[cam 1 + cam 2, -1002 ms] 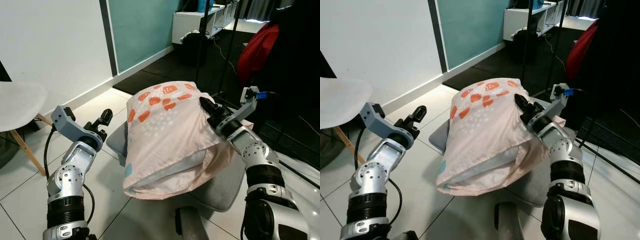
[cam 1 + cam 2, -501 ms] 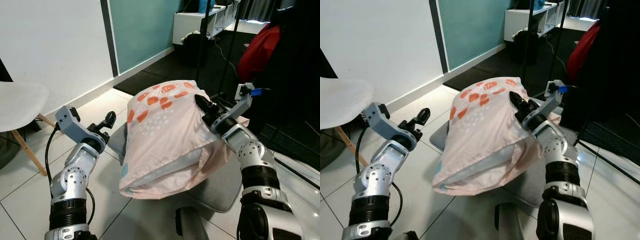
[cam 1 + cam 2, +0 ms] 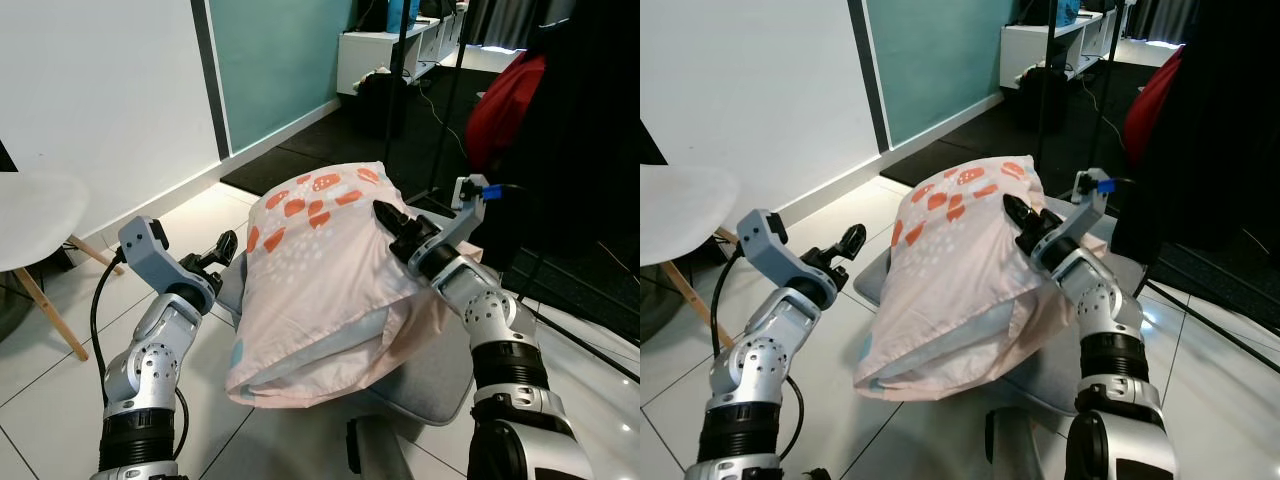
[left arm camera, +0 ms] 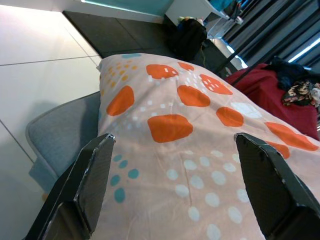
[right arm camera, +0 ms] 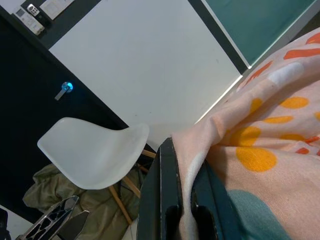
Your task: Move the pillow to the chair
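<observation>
**Inspector:** Start with the largest item.

**Assistant:** The grey chair (image 3: 455, 375), a padded seat on the pale tiled floor (image 3: 40, 400), directly ahead of the robot. Its seat edge shows on both sides of the pillow.

**Inspector:** The pillow?

**Assistant:** The pillow (image 3: 320, 280), pink with orange blotches and small teal and white dots, lies across the grey chair. Its near end droops over the seat's front edge, and the case gapes open there, showing the white inner cushion.

**Inspector:** Other furniture?

**Assistant:** A white shell chair (image 3: 35, 215) on wooden legs stands well apart at the robot's left, by the white wall. A red garment (image 3: 505, 105) hangs at the far right.

**Inspector:** Right gripper?

**Assistant:** The right gripper (image 3: 392, 228) is on the pillow's upper right side. The right wrist view shows its fingers (image 5: 167, 200) pinched tight on a fold of the pillow's fabric.

**Inspector:** Left gripper?

**Assistant:** The left gripper (image 3: 222, 250) sits just beside the pillow's left edge, over the seat's rim. Its fingers (image 4: 92, 172) are spread wide, nothing between them, pointing at the pillow.
</observation>
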`<state>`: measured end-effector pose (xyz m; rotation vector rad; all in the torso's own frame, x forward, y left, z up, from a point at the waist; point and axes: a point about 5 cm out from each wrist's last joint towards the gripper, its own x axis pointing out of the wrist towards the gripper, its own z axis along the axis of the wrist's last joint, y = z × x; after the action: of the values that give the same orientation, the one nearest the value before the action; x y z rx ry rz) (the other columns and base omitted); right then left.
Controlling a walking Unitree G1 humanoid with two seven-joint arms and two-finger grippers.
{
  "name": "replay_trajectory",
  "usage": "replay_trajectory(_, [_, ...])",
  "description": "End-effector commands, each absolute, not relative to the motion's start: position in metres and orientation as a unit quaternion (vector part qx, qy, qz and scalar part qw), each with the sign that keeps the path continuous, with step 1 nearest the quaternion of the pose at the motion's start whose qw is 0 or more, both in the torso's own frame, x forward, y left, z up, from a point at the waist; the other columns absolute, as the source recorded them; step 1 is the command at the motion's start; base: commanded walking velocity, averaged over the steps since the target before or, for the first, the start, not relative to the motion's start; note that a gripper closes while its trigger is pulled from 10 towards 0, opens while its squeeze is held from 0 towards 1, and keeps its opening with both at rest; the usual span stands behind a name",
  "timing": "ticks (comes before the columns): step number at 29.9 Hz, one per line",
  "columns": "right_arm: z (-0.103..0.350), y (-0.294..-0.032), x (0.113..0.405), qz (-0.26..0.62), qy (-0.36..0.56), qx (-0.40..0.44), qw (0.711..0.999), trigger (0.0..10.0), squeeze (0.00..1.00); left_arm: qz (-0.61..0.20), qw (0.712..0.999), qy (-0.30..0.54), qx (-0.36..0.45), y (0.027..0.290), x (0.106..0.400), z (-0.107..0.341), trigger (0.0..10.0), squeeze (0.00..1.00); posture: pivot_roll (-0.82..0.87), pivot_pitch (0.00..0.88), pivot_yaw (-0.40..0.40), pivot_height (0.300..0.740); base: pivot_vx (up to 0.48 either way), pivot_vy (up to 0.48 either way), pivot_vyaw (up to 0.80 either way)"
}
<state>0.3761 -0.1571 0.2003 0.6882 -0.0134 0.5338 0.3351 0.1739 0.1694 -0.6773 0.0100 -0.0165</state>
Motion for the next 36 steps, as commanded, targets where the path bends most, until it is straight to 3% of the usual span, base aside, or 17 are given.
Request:
replay_trajectory(1, [0.211,-0.150,0.376,0.278,-0.023,0.333,0.901,0.0,0.00,-0.006,0.947,0.004,-0.322,0.175,0.334,0.169,10.0,0.00,-0.17,0.000,-0.003,0.547,0.000,0.000,0.00])
replay_trajectory(22, [0.188,-0.132,0.367,0.288,0.025,0.318,0.903,0.0,0.00,0.010,0.946,-0.011,-0.325,0.184,0.328,0.171,10.0,0.00,-0.17,0.000,-0.009,0.599,0.000,0.000,0.00])
replay_trajectory(28, [0.195,-0.130,0.369,0.291,0.016,0.320,0.901,0.0,0.00,-0.002,0.948,-0.005,-0.317,0.176,0.330,0.171,10.0,0.00,-0.17,0.000,-0.012,0.618,-0.422,0.000,0.00])
replay_trajectory(36, [0.198,-0.128,0.370,0.294,0.009,0.321,0.900,0.0,0.00,0.000,0.948,-0.003,-0.318,0.173,0.331,0.169,10.0,0.00,-0.17,0.000,-0.012,0.646,0.000,0.000,0.00])
